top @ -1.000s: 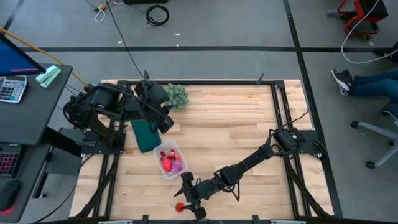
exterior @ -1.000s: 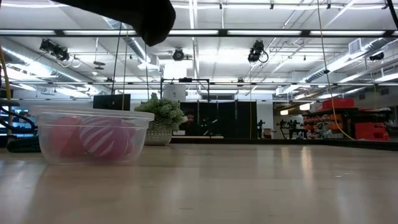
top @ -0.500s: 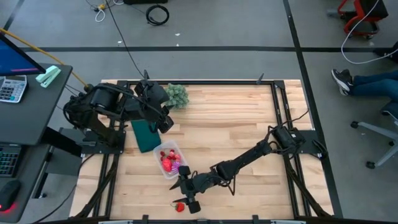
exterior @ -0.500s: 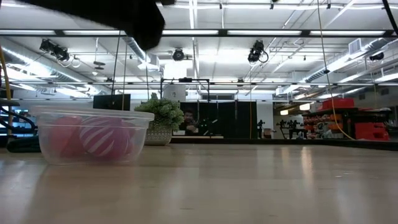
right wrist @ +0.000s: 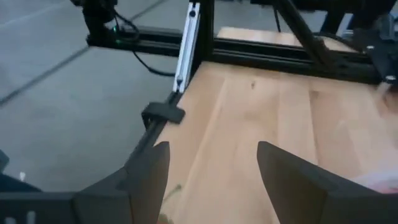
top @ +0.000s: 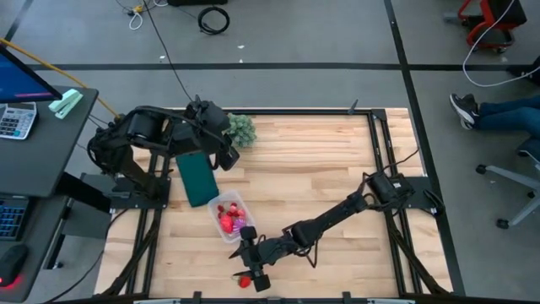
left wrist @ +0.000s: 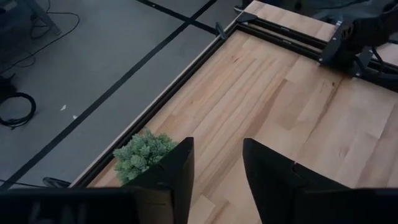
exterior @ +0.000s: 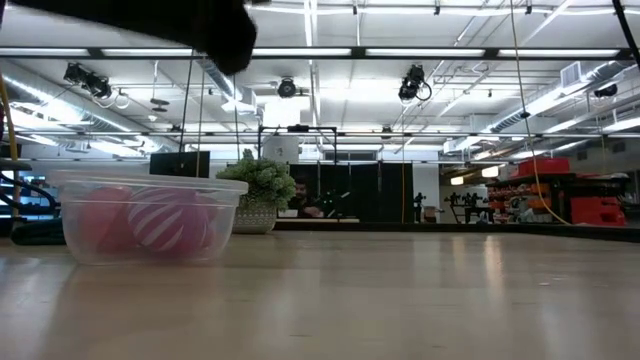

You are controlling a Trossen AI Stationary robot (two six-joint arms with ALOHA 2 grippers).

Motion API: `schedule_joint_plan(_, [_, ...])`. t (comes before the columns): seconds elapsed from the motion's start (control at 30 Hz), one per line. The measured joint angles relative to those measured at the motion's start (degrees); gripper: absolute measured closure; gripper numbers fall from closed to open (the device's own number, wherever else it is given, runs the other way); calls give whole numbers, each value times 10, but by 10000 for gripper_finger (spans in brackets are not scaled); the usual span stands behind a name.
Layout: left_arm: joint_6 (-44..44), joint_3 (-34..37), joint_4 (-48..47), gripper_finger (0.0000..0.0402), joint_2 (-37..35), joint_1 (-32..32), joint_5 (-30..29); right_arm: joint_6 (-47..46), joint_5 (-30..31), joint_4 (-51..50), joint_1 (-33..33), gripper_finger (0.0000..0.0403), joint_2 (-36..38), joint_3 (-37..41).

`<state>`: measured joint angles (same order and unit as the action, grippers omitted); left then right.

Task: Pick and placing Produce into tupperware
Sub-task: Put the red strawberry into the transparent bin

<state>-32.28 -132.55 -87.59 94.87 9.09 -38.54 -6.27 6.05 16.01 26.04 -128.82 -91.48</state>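
The clear tupperware (top: 229,218) stands at the table's near left and holds red and pink produce plus a purple piece; the low view shows it as tupperware (exterior: 150,216) with pink pieces inside. One red piece of produce (top: 245,281) lies on the table by the near edge. My right gripper (top: 246,266) hovers open between that piece and the tupperware, pointing toward the table's left, with nothing between its fingers (right wrist: 149,177). My left gripper (top: 226,157) hangs open high at the far left, beside the bushy green plant (left wrist: 144,154).
A dark green flat rectangular piece (top: 196,177) lies just beyond the tupperware, under the left arm. The potted plant (top: 240,128) stands at the far edge. The black frame rails (right wrist: 186,50) border the table. Bare wood stretches over the middle and right (top: 337,160).
My right gripper has gone a little toward the table's left edge, staying open. The red piece by the near edge and the tupperware have not moved.
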Motion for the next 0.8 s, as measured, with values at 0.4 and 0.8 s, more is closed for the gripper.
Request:
schedule_joint_plan(0.4, [0, 0, -1, 255, 0, 1, 2, -25, 1, 43, -1, 151, -41, -2])
schedule_joint_plan(0.8, [0, 0, -2, 265, 0, 1, 3, -61, -9, 65, 4, 151, -76, -2])
